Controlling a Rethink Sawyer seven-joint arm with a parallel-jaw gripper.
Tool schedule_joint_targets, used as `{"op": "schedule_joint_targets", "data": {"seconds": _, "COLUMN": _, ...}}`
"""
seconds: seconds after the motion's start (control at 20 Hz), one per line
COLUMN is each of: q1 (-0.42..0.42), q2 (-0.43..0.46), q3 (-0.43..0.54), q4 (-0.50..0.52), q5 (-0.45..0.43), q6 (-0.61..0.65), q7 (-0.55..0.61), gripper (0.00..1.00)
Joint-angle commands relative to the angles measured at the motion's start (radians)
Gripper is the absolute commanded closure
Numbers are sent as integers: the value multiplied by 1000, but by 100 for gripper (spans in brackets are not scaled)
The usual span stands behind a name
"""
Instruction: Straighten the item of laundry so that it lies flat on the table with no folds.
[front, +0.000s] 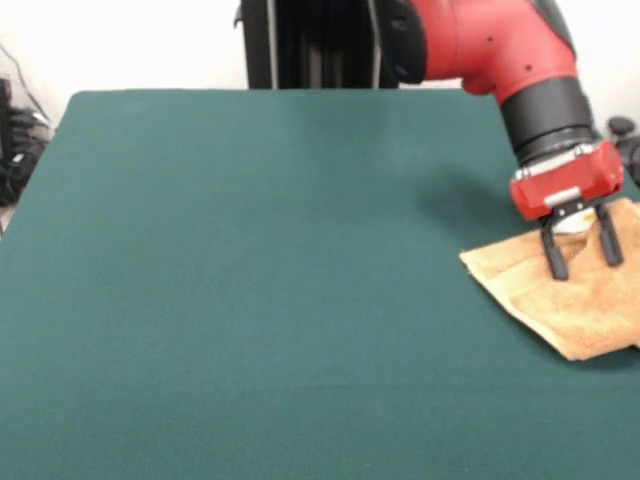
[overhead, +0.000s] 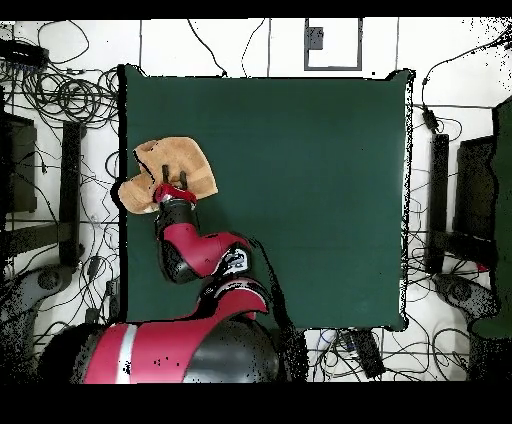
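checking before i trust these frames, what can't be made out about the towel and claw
- Front view: the tan-orange terry-cloth towel is cut off by the right edge, so its full outline is hidden.
- Overhead view: the red arm covers part of the towel.
- Whether the open black claw touches the cloth: unclear in both.

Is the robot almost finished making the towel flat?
Not yet. Nothing looks done: the towel sits bunched at the edge of the table, with a layer doubled over. Right now the gripper is open, its tips down on the towel, with nothing pinched yet. Still left: grabbing a layer and spreading it flat.
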Motion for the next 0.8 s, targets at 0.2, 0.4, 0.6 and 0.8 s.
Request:
{"op": "schedule_joint_targets", "data": {"seconds": 0.2, "q1": 107, "q2": 149, "q3": 19, "q4": -48, "q5": 64, "q6": 455, "q7": -63, "gripper": 0}}
{"op": "schedule_joint_targets", "data": {"seconds": 0.4, "q1": 204, "q2": 153, "q3": -90, "q4": -72, "q5": 154, "q6": 607, "q7": -101, "gripper": 0}}
{"op": "schedule_joint_targets", "data": {"seconds": 0.6, "q1": 301, "q2": 157, "q3": -205, "q4": -119, "q5": 239, "q6": 806, "q7": -109, "gripper": 0}}
{"op": "schedule_joint_targets", "data": {"seconds": 0.8, "q1": 305, "q2": 159, "q3": -229, "q4": -151, "q5": 226, "q6": 894, "q7": -90, "gripper": 0}}
